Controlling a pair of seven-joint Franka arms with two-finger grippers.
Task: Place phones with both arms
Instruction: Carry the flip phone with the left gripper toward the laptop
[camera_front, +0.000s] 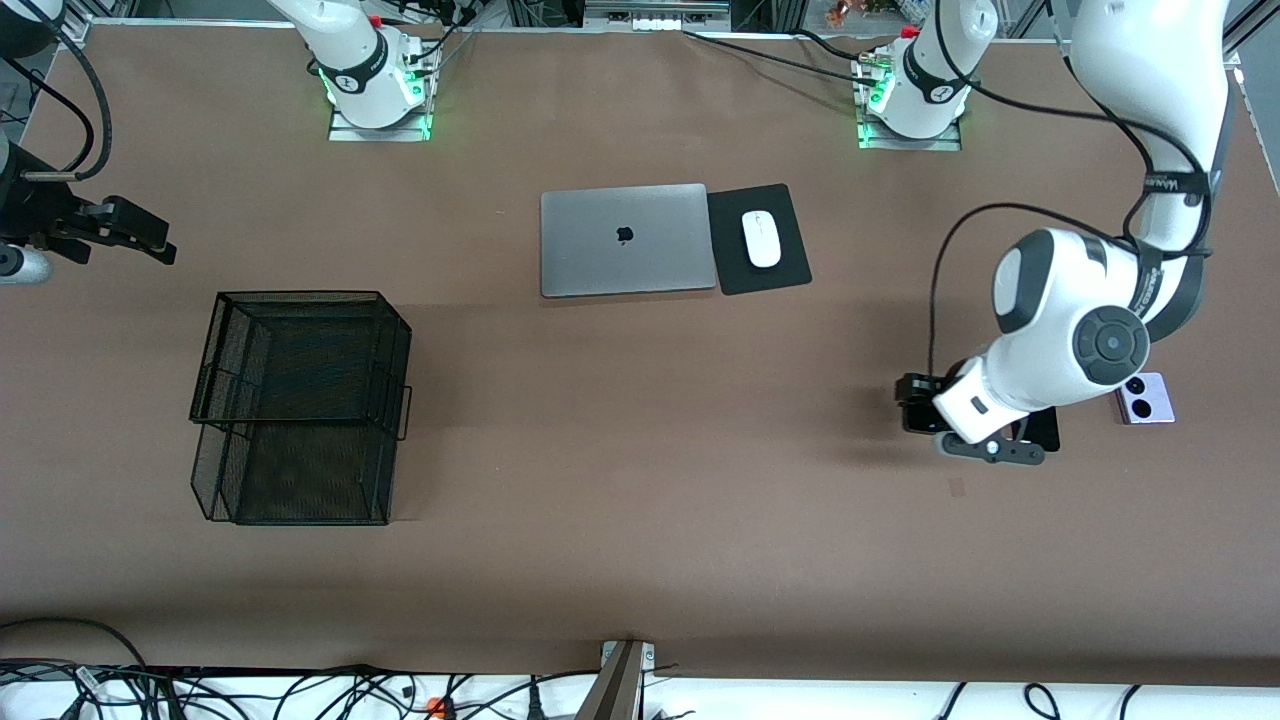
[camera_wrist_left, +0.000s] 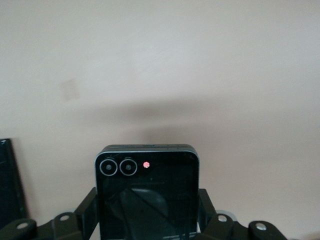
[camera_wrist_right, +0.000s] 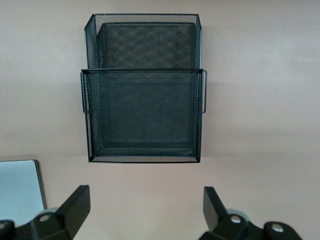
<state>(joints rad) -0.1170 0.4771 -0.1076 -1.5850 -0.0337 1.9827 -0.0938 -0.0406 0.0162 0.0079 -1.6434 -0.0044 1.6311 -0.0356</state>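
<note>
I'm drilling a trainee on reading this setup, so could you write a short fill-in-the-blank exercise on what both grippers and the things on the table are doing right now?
1. The left gripper is shut on a ____ phone.
2. The right gripper waits with its fingers ____, over bare table beside the black wire-mesh two-tier tray.
3. The white computer mouse lies on a black ____ beside the closed grey laptop.
4. The lavender-white square phone lies on the ____.

Missing words: black; open; mouse pad; table
</note>
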